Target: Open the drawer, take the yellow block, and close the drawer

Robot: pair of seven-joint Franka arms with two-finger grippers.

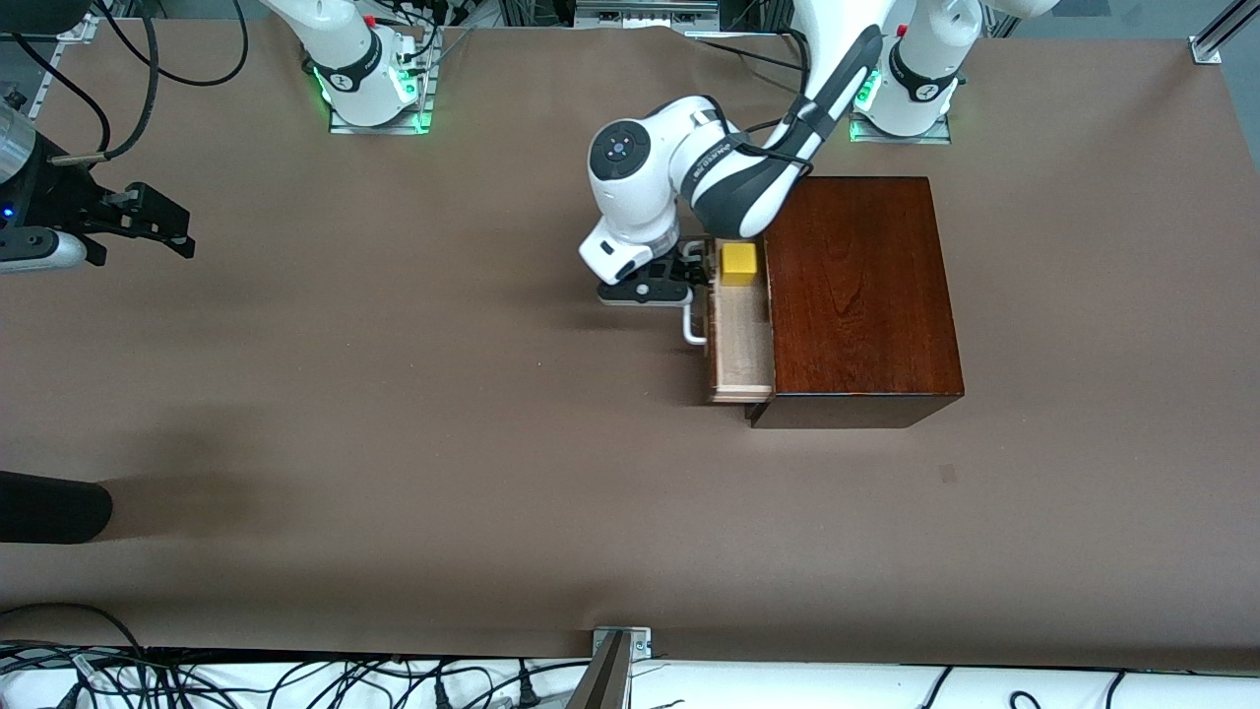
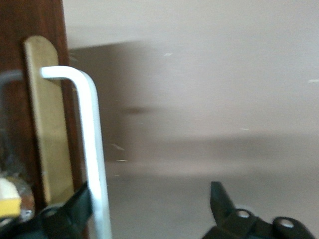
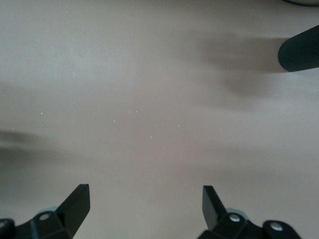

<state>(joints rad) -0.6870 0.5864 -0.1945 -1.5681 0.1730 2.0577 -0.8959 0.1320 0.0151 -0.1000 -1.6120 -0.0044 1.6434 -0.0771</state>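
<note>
The dark reddish-brown wooden box [image 1: 858, 295] stands toward the left arm's end of the table. Its drawer [image 1: 740, 345] is slid partly out and shows its pale interior. The yellow block [image 1: 738, 263] lies in the drawer at the end farther from the front camera; its edge shows in the left wrist view [image 2: 9, 198]. My left gripper [image 1: 686, 272] is open at the white handle [image 1: 694, 330]. In the left wrist view the handle [image 2: 92, 149] runs just inside one finger [image 2: 75, 211] of the left gripper [image 2: 149, 206]. My right gripper [image 1: 148, 222] waits open over bare table at the right arm's end, also seen in its wrist view [image 3: 144, 204].
A black rounded object [image 1: 49, 507] lies at the table's edge at the right arm's end, nearer to the front camera, and shows in the right wrist view [image 3: 299, 55]. Cables [image 1: 295, 679] run along the table edge nearest the front camera.
</note>
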